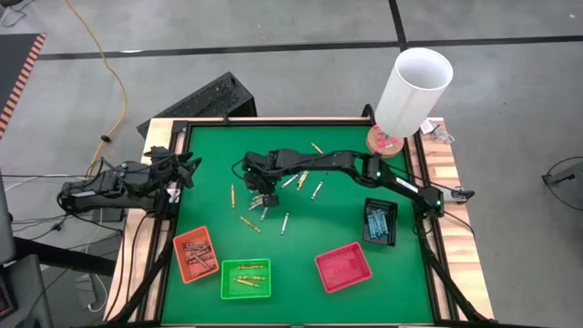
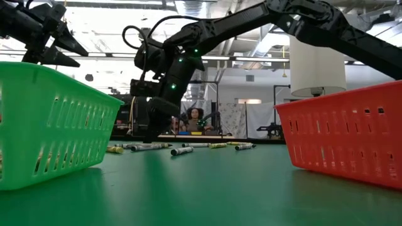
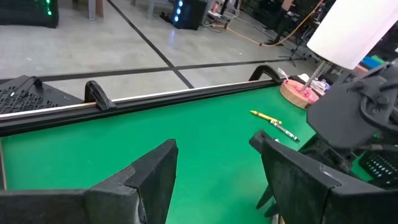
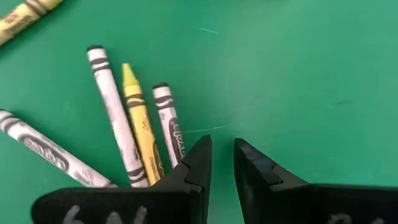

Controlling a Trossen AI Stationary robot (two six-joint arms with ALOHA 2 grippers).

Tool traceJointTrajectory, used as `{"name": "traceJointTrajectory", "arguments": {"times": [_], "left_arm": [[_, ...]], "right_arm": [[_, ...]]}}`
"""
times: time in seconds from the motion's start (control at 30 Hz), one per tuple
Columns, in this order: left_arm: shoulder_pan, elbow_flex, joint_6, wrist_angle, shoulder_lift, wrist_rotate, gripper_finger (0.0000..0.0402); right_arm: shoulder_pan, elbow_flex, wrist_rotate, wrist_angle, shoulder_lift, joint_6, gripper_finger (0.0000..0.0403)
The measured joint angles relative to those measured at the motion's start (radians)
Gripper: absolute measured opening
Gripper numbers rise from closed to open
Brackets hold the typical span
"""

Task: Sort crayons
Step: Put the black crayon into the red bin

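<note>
As we read the table from its left edge, we list the left gripper parked there, fingers spread wide and empty, presumably waiting clear of the work. Next come the orange tray with reddish sticks and the green tray with yellow ones. Mid-table, loose crayons lie scattered; the right gripper hangs just above them, fingers narrowly parted with nothing between, likely lining up a pick. Then the red tray, and the black tray holding blue sticks.
</note>
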Motion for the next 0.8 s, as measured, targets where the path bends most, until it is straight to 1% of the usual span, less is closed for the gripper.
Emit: {"name": "traceJointTrajectory", "arguments": {"times": [0.2,0.3,0.43,0.57,0.6,0.7,0.8], "left_arm": [[0.0,0.0,0.0,-0.001,0.0,0.0,0.0223],[0.0,0.0,-0.001,0.0,0.0,0.0,0.0223],[0.0,0.0,-0.004,0.0,0.0,0.0,0.0223],[0.0,0.0,-0.004,0.0,0.0,0.0,0.0223],[0.0,0.0,-0.004,0.0,0.0,-0.001,0.0223],[0.0,0.0,-0.004,0.0,0.0,0.0,0.0223],[0.0,0.0,-0.004,0.0,0.0,0.001,0.0223]], "right_arm": [[-0.008,0.0,0.0,-0.003,-0.002,0.011,0.0075],[-0.015,0.0,-0.001,-0.006,-0.025,0.021,0.0075],[-0.005,0.003,-0.003,-0.045,-0.064,-0.01,0.0075],[0.024,0.001,-0.011,-0.068,-0.065,-0.037,0.0075],[0.03,0.001,-0.008,-0.069,-0.065,-0.038,0.0075],[0.036,0.003,0.055,-0.089,-0.056,-0.048,0.0075],[0.026,-0.001,0.057,-0.126,-0.046,-0.062,0.0075]]}}
